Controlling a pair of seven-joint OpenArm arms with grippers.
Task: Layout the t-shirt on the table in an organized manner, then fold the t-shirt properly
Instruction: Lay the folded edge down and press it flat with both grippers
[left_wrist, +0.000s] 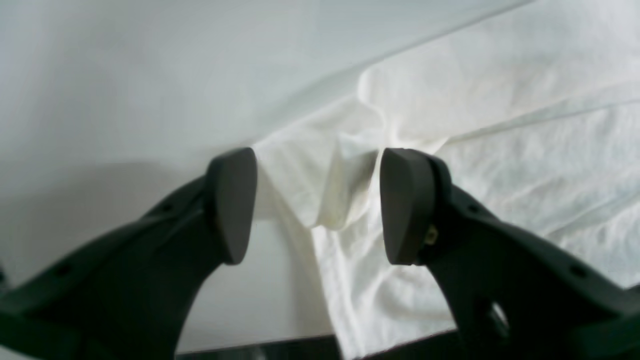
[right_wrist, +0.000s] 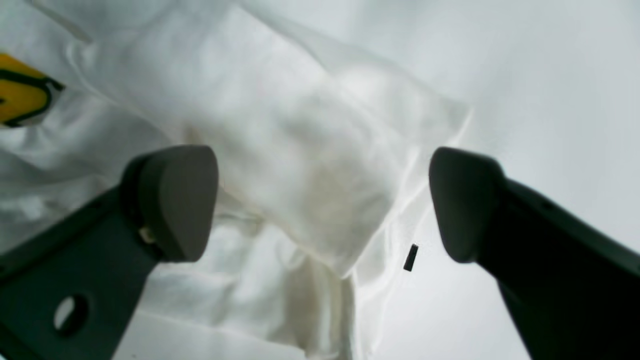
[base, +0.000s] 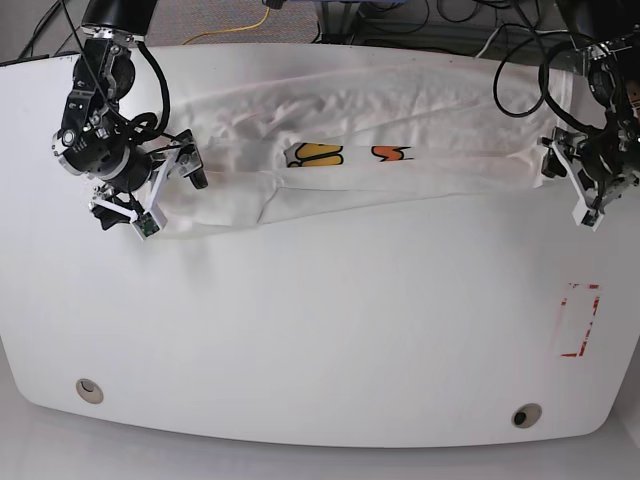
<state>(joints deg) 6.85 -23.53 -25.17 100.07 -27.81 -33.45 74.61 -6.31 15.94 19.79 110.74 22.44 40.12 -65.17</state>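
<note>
**A:** So where's the t-shirt (base: 400, 140) sitting? From the base view it looks like a long band stretched across the far half of the table (base: 320, 330), yellow and orange print bits showing near the middle.

**B:** Yep, and each end sits at an arm. The left gripper (left_wrist: 317, 205) has its pads spread apart with a bunched fold of white cloth poking up in the gap between them. Cloth isn't pinched, neither pad is pressing it.

**A:** And the other side?

**B:** The right gripper (right_wrist: 322, 202) is splayed wide too. A rumpled tube of fabric, sleeve maybe, lies under and between its fingers, closer to the one on the picture's left. Nothing gripped. There's a small dark speck (right_wrist: 410, 257) on the tabletop just beside the cloth edge.
</note>
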